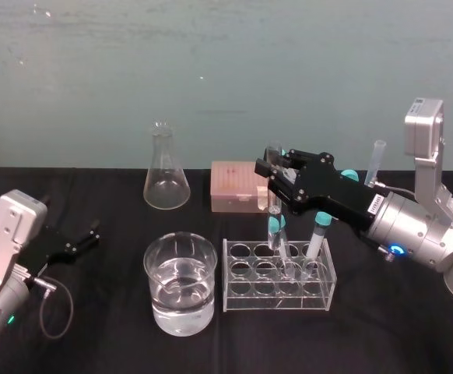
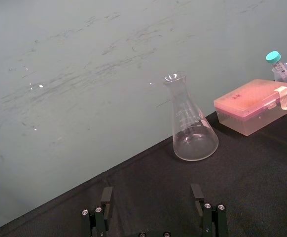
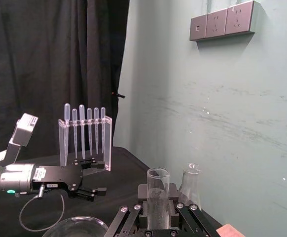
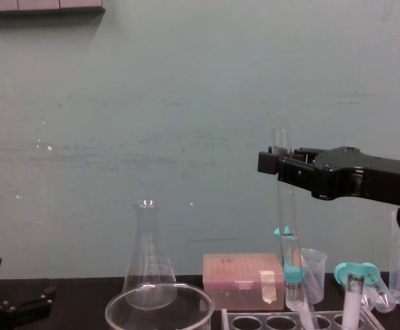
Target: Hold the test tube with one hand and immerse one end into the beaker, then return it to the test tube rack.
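Your right gripper [image 1: 274, 181] hangs over the test tube rack [image 1: 234, 294], its two black fingers pressed onto the test tube [image 4: 283, 206] just under the flared rim. The glass stands upright. That high grip looks deliberate, since it leaves the long lower part of the tube bare for dipping. The upright hold also lets the tube pass straight through a rack hole.

Directly below the gripper, the tube's rounded end reaches down to the rack's top row of holes. You cannot tell from here whether it sits in a hole or hangs just clear of one. Two teal-capped tubes [image 1: 318, 232] lean in the rack just beside it, so any sideways move probably needs a clean lift first.

The beaker [image 1: 153, 269], partly filled with clear liquid, waits below and to the gripper's left, just beside the rack's end. That makes it a short carry across. A conical flask [image 1: 166, 185] and a pink box [image 1: 233, 187] sit beyond the rack, out of that path.

Far to the left of the working gripper and low by the table, your left gripper [image 1: 93, 234] lies parked, fingers spread and holding nothing.
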